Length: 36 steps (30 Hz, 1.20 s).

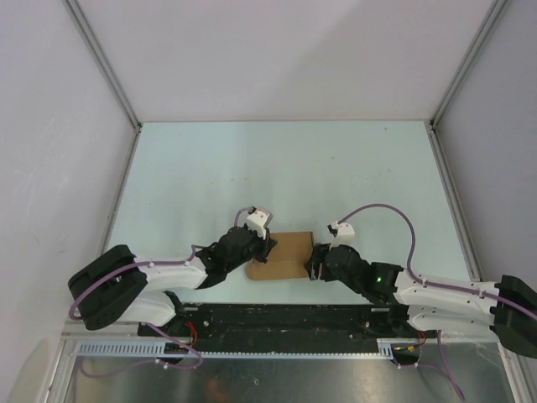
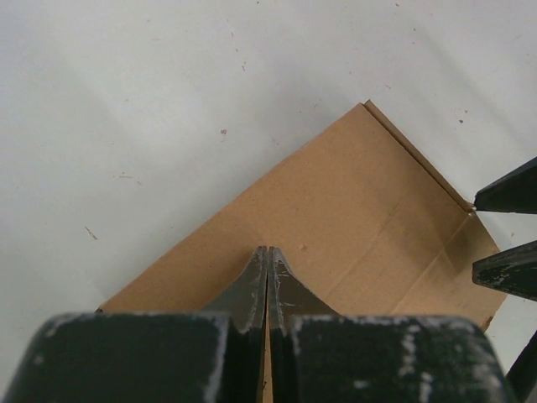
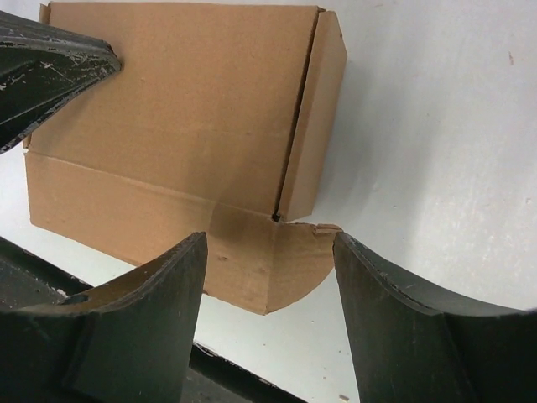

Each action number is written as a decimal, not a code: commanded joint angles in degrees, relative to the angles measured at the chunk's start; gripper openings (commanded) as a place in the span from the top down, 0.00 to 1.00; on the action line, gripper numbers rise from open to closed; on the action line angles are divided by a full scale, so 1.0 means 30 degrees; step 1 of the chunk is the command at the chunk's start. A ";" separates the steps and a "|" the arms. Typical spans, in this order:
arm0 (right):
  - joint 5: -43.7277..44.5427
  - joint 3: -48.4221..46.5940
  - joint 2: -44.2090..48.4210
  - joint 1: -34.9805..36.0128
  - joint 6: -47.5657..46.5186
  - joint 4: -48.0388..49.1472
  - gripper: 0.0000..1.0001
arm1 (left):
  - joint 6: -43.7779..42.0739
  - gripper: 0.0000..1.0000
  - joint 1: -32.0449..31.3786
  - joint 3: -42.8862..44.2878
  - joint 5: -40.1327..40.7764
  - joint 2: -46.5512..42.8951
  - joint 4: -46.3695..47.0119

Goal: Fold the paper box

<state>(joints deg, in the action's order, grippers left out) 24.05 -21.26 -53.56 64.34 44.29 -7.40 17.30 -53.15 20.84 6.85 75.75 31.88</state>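
My left gripper point(image 2: 267, 252) is shut, fingers pressed flat together. Its tips are down on the top panel of the paper box point(image 2: 352, 210), at the box's left end. From the left wrist view I cannot tell whether a thin edge of card is caught between the fingers or whether they only bear on the surface.

My right gripper point(image 3: 268, 243) stands wide at the opposite end of the box. Its two fingers straddle the rounded tab point(image 3: 289, 260) that juts from the box's near right corner, and neither finger touches it. Just past that tab, a narrow side flap point(image 3: 317, 117) lies along the box's right end, apparently not tucked in.

The box lies flat and only partly folded between my two wrists, on the pale table point(image 1: 252, 168) that stretches away beyond it.

I judge the main risk to be sliding. If my left fingers only press down, a push from the right on the tab or flap could skate the box leftward or spin it under them. If I close on the tab off its crease, it could buckle or tear at the corner. The side flap could spring back open. My grippers are close together across the box, so a long push could knock one into the other.
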 commanded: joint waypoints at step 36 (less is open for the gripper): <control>-0.3653 0.1226 0.0188 -0.1347 -0.0848 0.3960 0.53 | -0.0522 1.00 -0.0098 0.0553 -0.0057 0.0444 0.0653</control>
<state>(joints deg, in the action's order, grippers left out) 12.75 -17.67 -53.17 60.25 41.95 1.58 16.86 -53.15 21.12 6.90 76.77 32.56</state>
